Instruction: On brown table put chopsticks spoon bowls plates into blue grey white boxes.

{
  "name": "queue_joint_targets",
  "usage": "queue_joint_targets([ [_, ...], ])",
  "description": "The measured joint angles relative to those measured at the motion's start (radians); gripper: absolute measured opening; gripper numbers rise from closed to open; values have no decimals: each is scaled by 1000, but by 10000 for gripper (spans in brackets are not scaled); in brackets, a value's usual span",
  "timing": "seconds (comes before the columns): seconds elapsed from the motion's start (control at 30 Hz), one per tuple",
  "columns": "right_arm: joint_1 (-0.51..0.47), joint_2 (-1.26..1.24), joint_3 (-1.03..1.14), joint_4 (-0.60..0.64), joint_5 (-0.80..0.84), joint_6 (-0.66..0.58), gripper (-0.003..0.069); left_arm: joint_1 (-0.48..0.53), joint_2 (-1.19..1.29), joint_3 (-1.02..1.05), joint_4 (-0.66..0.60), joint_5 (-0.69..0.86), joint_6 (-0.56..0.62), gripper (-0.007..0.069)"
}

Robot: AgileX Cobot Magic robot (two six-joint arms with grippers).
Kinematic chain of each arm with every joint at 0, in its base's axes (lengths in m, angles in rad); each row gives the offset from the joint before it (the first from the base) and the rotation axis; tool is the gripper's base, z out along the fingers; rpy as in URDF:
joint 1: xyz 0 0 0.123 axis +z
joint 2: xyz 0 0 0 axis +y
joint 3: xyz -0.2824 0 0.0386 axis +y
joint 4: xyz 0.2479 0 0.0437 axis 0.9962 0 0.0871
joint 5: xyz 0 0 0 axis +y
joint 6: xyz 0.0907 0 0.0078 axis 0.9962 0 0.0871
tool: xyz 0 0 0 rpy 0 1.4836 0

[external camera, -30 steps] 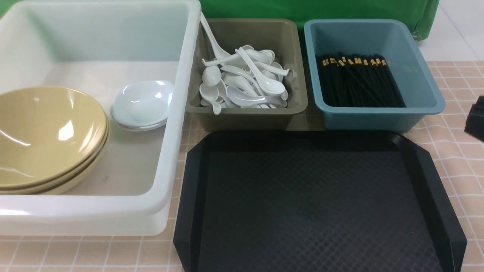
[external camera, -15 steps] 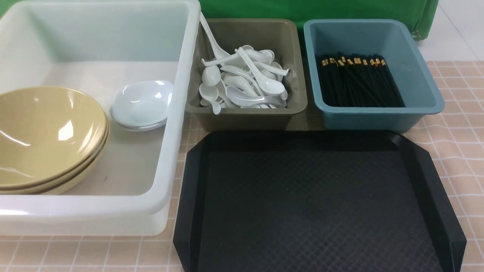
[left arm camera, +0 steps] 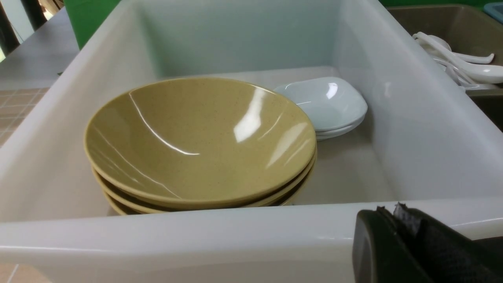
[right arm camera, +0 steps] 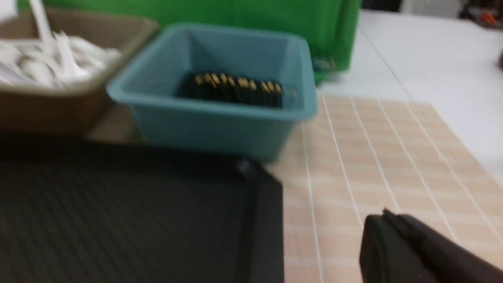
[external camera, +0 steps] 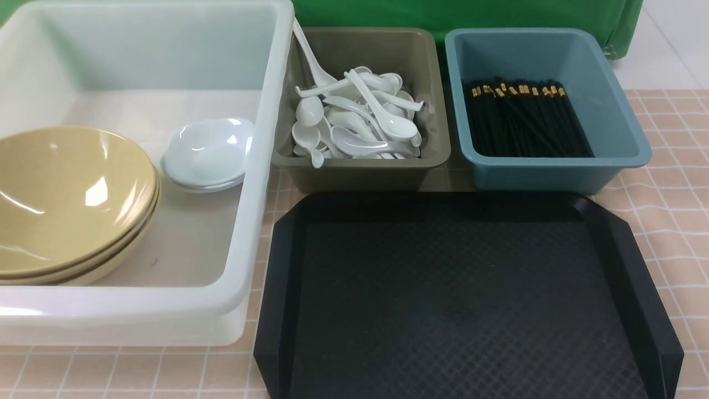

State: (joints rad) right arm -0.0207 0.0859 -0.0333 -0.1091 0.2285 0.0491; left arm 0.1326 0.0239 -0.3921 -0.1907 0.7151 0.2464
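The translucent white box [external camera: 260,166] at the left holds stacked tan bowls [external camera: 66,194] and stacked white plates [external camera: 207,152]; both show in the left wrist view, bowls [left arm camera: 196,137] and plates [left arm camera: 326,104]. The olive-grey box [external camera: 360,169] holds several white spoons [external camera: 360,124]. The teal-blue box [external camera: 554,169] holds black chopsticks [external camera: 523,119], also in the right wrist view [right arm camera: 235,90]. My left gripper [left arm camera: 389,210] is shut and empty, just outside the white box's near rim [left arm camera: 196,232]. My right gripper [right arm camera: 387,216] is shut and empty over the brown table [right arm camera: 393,157]. Neither gripper shows in the front view.
An empty black textured tray [external camera: 460,299] lies in front of the grey and blue boxes; its corner shows in the right wrist view [right arm camera: 259,188]. A green cloth [external camera: 460,14] hangs behind the boxes. The brown table [external camera: 676,183] shows to the right of the tray.
The right gripper, seen at the front view's right edge a second ago, has moved out of that view. Nothing else has moved.
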Motion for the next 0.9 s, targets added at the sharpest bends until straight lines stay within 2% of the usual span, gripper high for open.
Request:
queue_joint_targets([
  [0.17,-8,-88,61,-72,52,153,36,0,0,0,0,0,0,5],
  [0.27,-8,-96,61,-79,84,185,36,0,0,0,0,-1,0,5],
  [0.9,-8,-97,61,-81,87,190,36,0,0,0,0,-1,0,5],
])
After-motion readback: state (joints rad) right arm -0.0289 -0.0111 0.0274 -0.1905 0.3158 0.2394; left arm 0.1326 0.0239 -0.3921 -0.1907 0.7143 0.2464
